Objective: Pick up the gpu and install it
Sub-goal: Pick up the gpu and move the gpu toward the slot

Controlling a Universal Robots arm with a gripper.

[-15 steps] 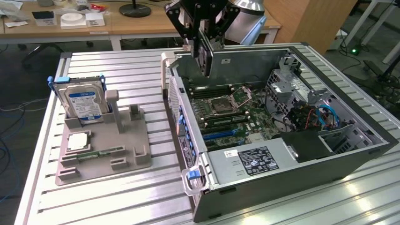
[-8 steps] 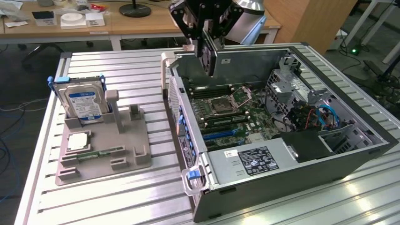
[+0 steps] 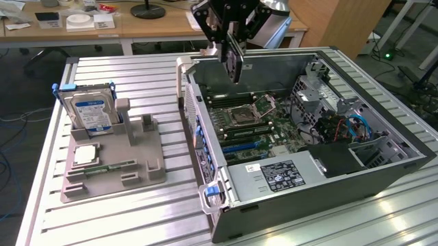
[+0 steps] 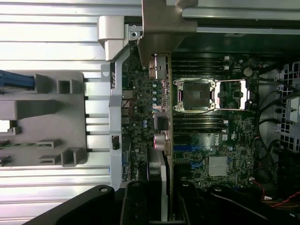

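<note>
My gripper is shut on the gpu and holds it edge-down in the air. The card is thin and black, with its pale metal bracket at the end toward the exterior view's left. It hangs above the open computer case, over the back part of the motherboard, clear of the board. In the wrist view the gpu shows edge-on between my two black fingers, and its bracket is at the far end. Below it lie the processor socket and the blue slots.
On the slatted table, at the exterior view's left, a grey holder carries a blue-labelled hard drive, a processor chip and a green memory stick. Cables and a drive cage fill the case's right side. A power supply sits at its front.
</note>
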